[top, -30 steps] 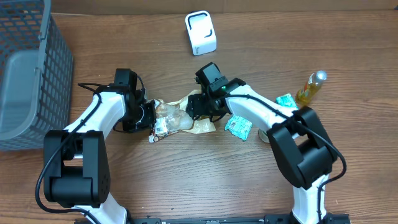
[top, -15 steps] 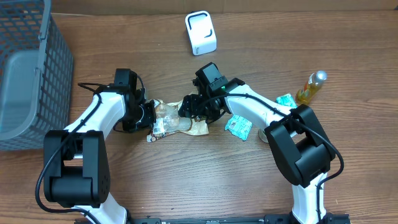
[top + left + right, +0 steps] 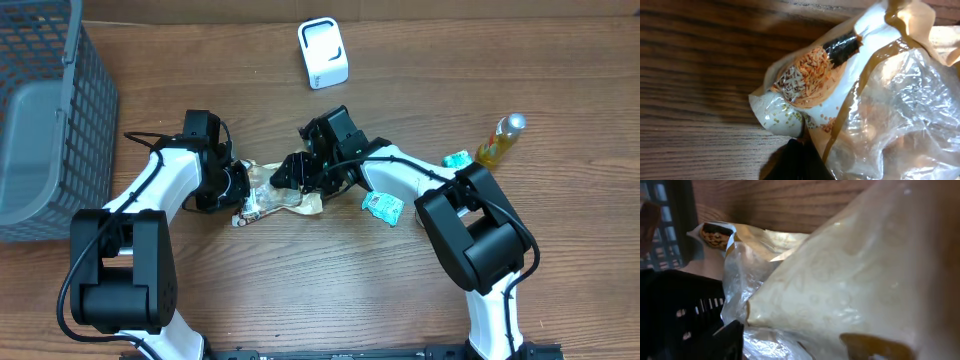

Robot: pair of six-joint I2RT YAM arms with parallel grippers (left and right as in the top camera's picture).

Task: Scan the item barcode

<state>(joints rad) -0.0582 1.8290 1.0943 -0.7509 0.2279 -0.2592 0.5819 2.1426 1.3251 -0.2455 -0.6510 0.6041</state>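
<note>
Shifted leftward since a second ago: the right fingers (image 3: pixel 284 171), now over the snack bag (image 3: pixel 275 200) mid-desk; apart, not gripping. Meanwhile the left fingers (image 3: pixel 795 161) are pinched shut on its left end. Likely light, floppy, crinkly film, best taken by a seam. Bare desk (image 3: pixel 330 285) is left toward the near edge.

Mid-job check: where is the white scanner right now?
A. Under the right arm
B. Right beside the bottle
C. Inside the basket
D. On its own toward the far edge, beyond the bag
D: the scanner stands alone toward the far edge, beyond the bag, with the basket far off to one side and the bottle to the other.
</note>
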